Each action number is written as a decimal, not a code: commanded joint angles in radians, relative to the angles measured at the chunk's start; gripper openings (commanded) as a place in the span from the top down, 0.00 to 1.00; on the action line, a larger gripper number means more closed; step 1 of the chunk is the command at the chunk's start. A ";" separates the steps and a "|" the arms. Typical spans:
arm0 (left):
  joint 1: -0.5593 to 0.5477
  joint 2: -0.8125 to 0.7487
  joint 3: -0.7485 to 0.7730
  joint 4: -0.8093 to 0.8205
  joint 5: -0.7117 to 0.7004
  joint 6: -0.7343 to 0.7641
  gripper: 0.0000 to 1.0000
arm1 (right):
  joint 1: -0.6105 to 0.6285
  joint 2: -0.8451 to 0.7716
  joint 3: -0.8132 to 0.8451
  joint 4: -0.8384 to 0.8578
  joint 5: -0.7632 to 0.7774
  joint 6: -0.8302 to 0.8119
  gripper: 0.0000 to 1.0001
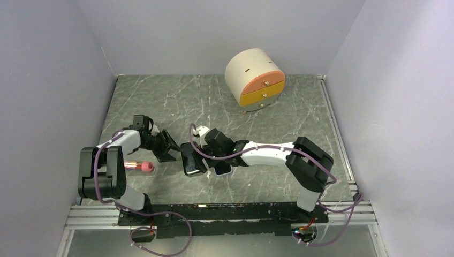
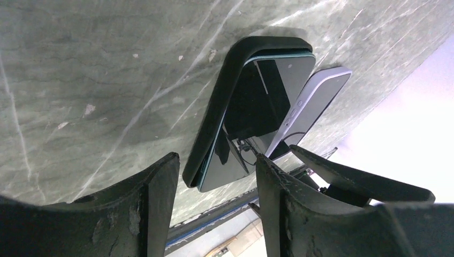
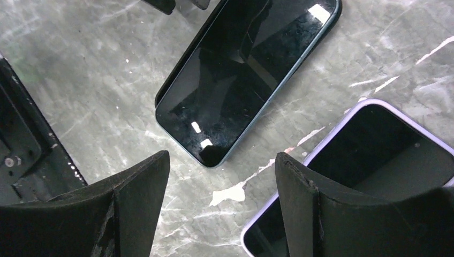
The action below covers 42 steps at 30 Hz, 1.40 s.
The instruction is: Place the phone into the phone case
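Lavender phone just beside phone resting on black case

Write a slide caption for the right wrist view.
Open right claw over the dark phone, lilac-rimmed device beside it.

We find the tightest spot mid-table: the phone lying on the black case sits between our left gripper and right gripper, both with fingers spread apart. A lavender phone lies just beside it, leaving only a narrow strip of marble between them. A pink-tipped object lies near our left arm. Farther back the table is bare up to a round drawer unit, and walls close the left, right and far sides.
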 commanded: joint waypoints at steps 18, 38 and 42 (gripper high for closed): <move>-0.009 0.056 -0.057 0.129 0.077 -0.043 0.48 | 0.082 0.119 0.128 -0.094 0.141 -0.108 0.27; -0.120 0.066 -0.098 0.191 0.063 -0.107 0.51 | 0.110 0.152 0.093 0.018 0.178 0.036 0.57; -0.134 0.052 -0.109 0.198 0.055 -0.120 0.55 | 0.112 0.151 0.078 0.040 0.182 0.075 0.63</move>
